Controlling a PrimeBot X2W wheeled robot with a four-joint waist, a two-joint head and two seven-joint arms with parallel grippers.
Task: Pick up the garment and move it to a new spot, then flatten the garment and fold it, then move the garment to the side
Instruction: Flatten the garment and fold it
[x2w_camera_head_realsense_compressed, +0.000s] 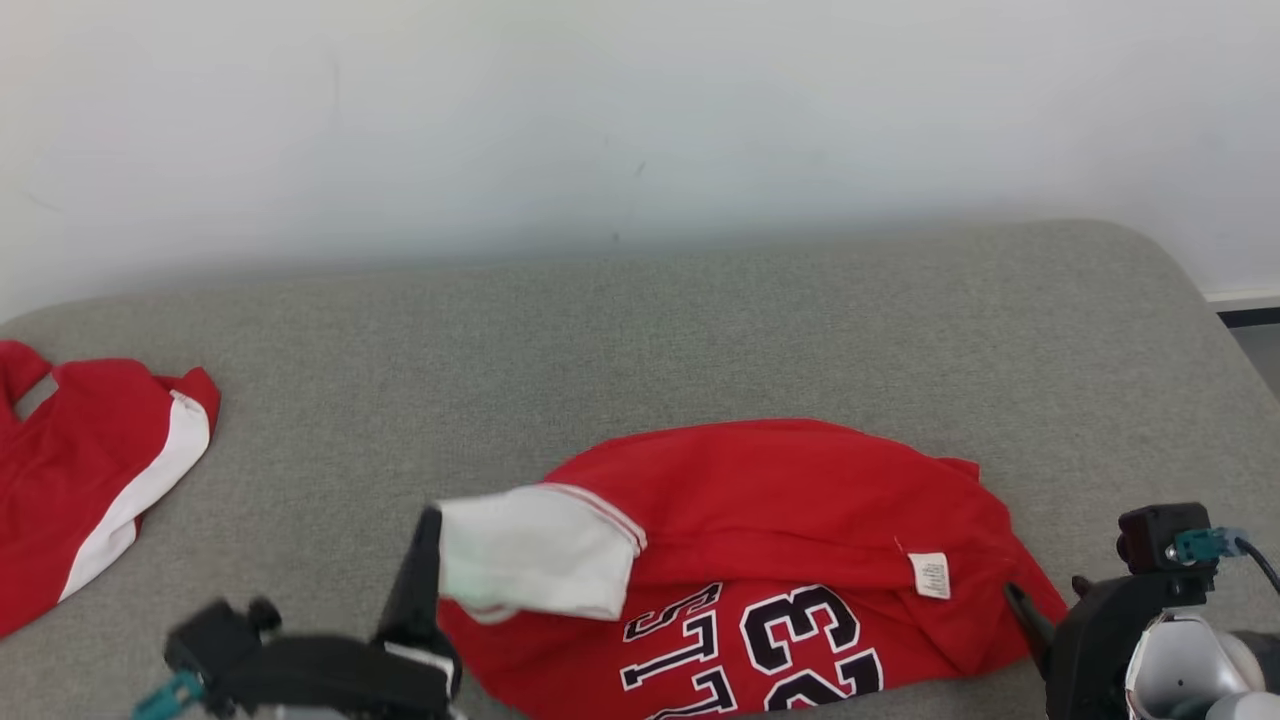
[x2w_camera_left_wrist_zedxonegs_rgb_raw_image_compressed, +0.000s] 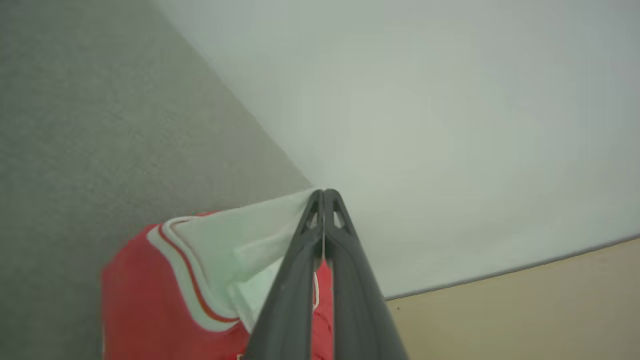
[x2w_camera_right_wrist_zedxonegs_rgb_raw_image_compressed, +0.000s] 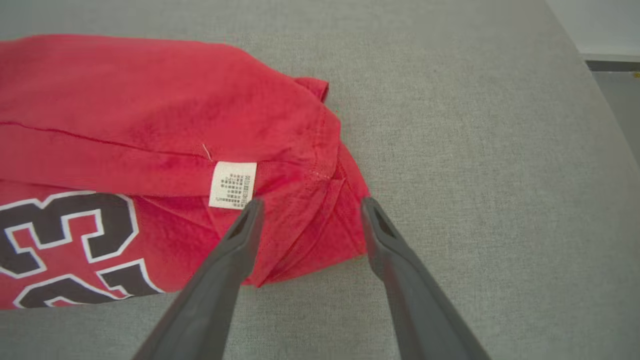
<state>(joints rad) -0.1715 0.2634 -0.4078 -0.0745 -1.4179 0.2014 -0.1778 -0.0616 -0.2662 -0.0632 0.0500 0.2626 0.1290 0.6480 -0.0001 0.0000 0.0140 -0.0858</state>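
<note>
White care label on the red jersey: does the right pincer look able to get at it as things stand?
Probably yes. The right pincer stands open over the corner of the jersey, and the label lies exposed just beside one fingertip, with nothing covering it.

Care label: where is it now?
The label sits on the right end of the jersey, beside the 23 in the head view; in the right wrist view it lies past a fingertip of the open right gripper.

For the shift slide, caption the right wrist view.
Open right claw spread over a corner of the red jersey, beside its white label, on grey cushion.
</note>
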